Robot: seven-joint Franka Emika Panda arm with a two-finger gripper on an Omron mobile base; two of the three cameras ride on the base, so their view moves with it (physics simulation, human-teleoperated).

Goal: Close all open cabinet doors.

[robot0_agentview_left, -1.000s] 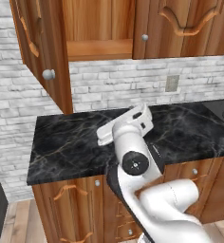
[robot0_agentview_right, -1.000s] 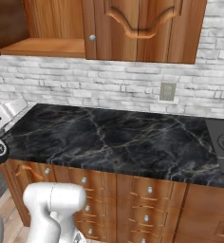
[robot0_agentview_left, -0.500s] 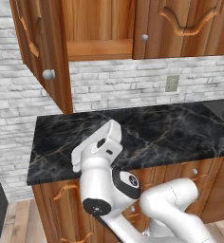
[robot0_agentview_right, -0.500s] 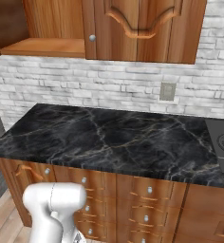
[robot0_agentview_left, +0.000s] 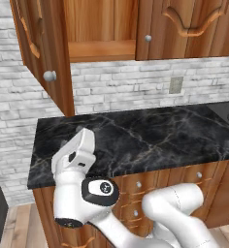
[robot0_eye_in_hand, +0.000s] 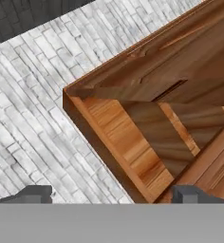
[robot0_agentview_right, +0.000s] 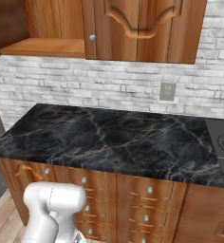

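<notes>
Above the black counter [robot0_agentview_left: 136, 135] in the left base view, saw one cabinet door [robot0_agentview_left: 41, 53] swung wide, shelf [robot0_agentview_left: 102, 50] bare. In the right base view, only its neighbour [robot0_agentview_right: 137, 28], shut. In the hand view, tilted cabinet underside; gripper [robot0_eye_in_hand: 111, 194] tips spread apart, nothing between.

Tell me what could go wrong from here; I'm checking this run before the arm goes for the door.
1. The open cabinet door swings out over the counter, directly above the gripper; rising straight up could strike its bottom edge instead of its face.
2. The hand view looks up into the open cabinet, with the door's knob out of frame, so aiming may be poor.
3. A hard push could slam it against the closed door.
</notes>
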